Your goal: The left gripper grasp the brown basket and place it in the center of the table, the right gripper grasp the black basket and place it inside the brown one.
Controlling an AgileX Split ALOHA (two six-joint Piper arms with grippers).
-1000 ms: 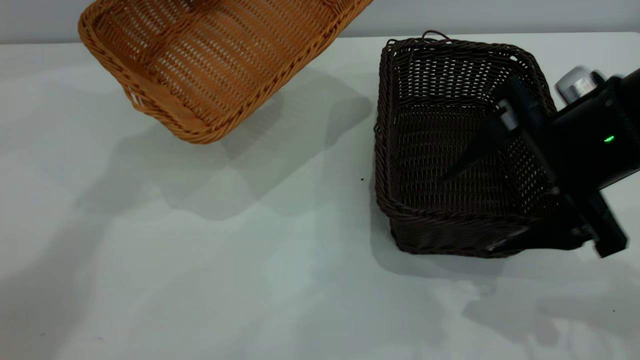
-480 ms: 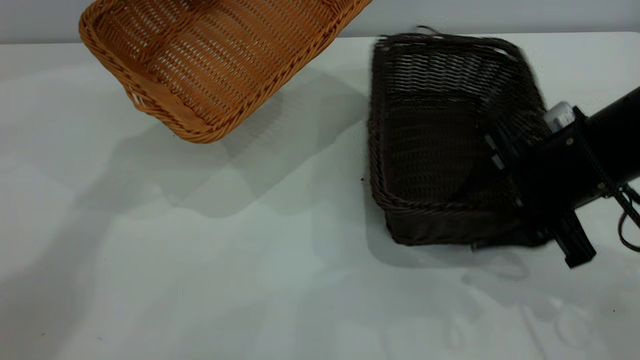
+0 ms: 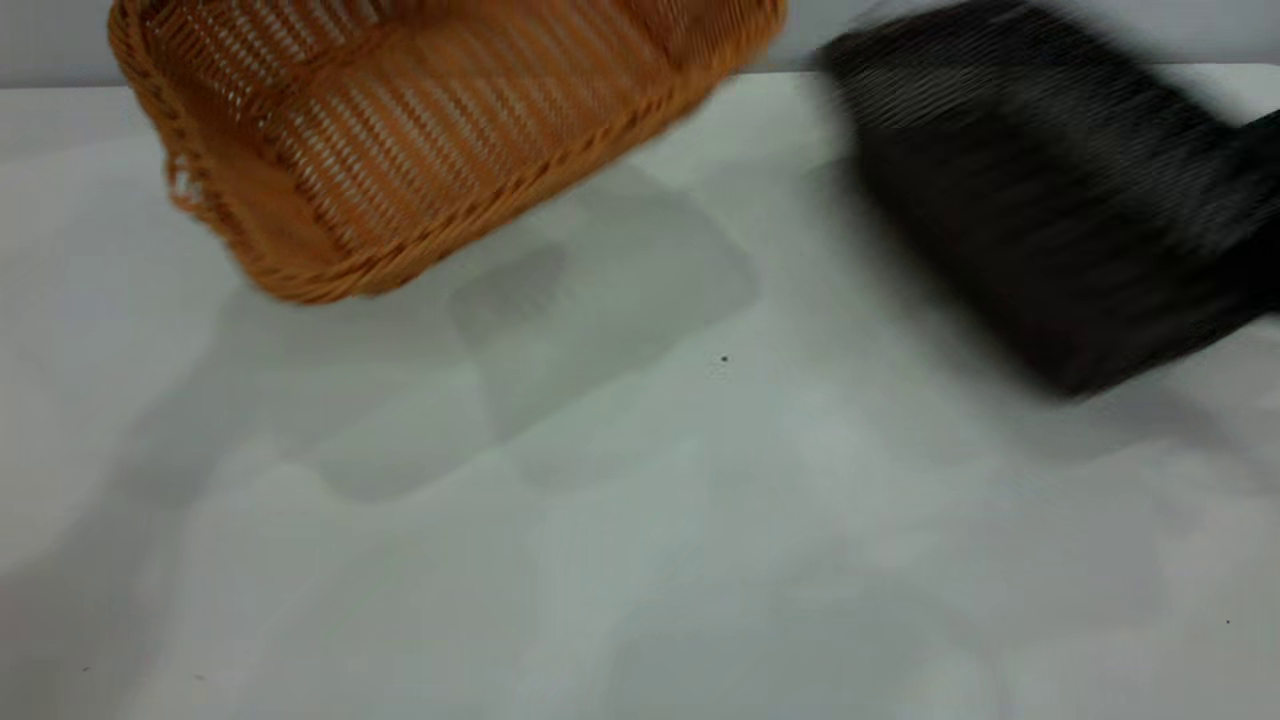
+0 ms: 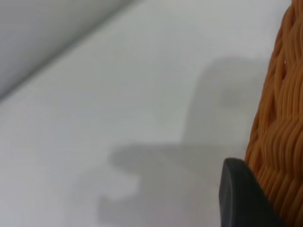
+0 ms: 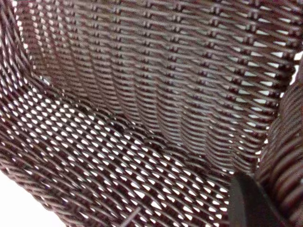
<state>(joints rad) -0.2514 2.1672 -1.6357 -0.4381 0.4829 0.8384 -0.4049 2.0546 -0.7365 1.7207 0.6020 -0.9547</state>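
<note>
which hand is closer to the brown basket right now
Left. The left hand sits right against the brown basket wall. The right hand is over at the black basket, on the far side of the table.

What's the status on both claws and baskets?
Left claw against brown basket, held tilted above table. Black basket airborne at right, right claw at its wall. Centre unobstructed.

The brown basket [image 3: 420, 150] is showing an orange-tan woven pattern with open slits. The black basket [image 3: 1040, 210] is looking very dark brown-black, its weave letting light through. The table [image 3: 620, 520] is appearing plain white-grey.
</note>
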